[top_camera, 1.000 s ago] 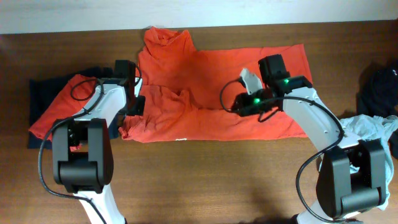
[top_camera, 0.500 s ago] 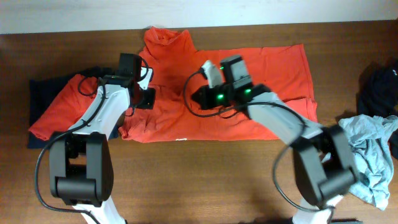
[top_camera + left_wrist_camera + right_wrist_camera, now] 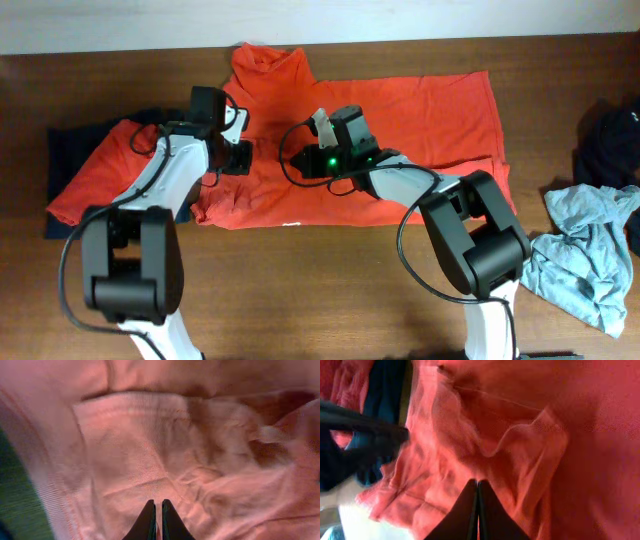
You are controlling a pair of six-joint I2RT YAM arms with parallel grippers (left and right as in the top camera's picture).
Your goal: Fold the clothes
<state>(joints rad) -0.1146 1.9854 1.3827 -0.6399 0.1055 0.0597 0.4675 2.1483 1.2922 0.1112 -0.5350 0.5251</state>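
Observation:
A red-orange T-shirt (image 3: 420, 120) lies spread across the middle of the table, bunched and wrinkled at its left end. My left gripper (image 3: 240, 158) is just above that bunched part. Its fingers are shut with nothing between them. My right gripper (image 3: 296, 160) sits just to the right of it. It is shut, with its tips (image 3: 477, 482) just above the shirt (image 3: 600, 460) beside a folded flap (image 3: 535, 435). No fold shows between its fingers.
Another red-orange garment (image 3: 95, 180) lies on a navy one (image 3: 70, 150) at the left. At the right edge, a grey-blue garment (image 3: 585, 255) is crumpled below a black one (image 3: 610, 145). The right arm stretches across the shirt's lower half.
My right gripper has travelled left across the shirt and closed, ending close to the left gripper. The left gripper has shifted slightly up and to the right.

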